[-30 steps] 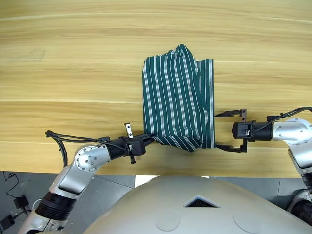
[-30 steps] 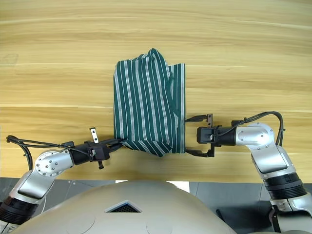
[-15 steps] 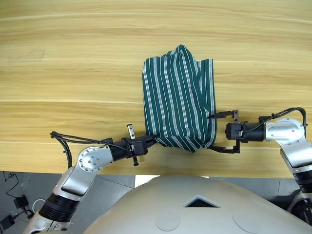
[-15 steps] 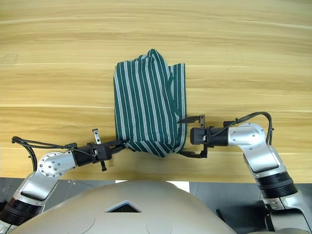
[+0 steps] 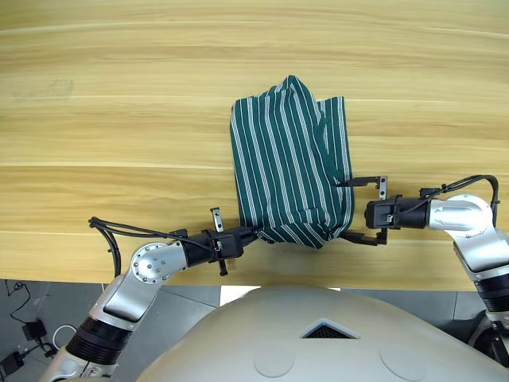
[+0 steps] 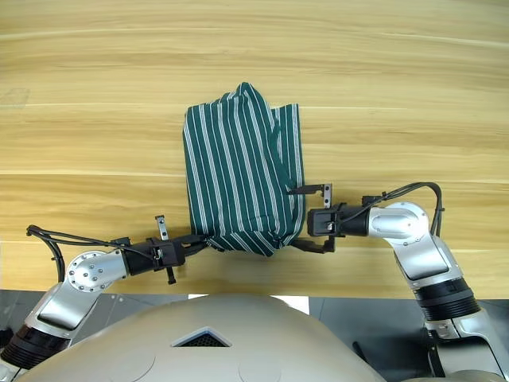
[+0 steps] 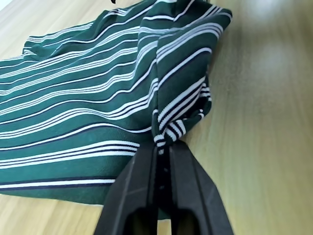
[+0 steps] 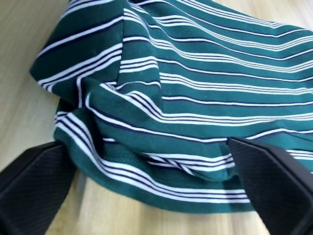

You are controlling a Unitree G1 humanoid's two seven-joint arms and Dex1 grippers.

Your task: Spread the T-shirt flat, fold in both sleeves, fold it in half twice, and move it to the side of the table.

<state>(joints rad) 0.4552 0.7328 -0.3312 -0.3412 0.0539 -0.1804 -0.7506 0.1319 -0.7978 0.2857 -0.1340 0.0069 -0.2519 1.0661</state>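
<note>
Though limp, striped green T-shirt

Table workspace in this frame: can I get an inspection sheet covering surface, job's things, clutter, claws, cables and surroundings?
Surface: wooden table, light planks.
Job's things: green striped T-shirt, folded narrow, lying by the near edge, near corners bunched.
Clutter: nothing seen.
Claws: left claw shut on the T-shirt's near left corner; right claw open, straddling the near right corner.
Cables: black cables loop along both forearms.
Surroundings: grey floor below the table's near edge.
</note>
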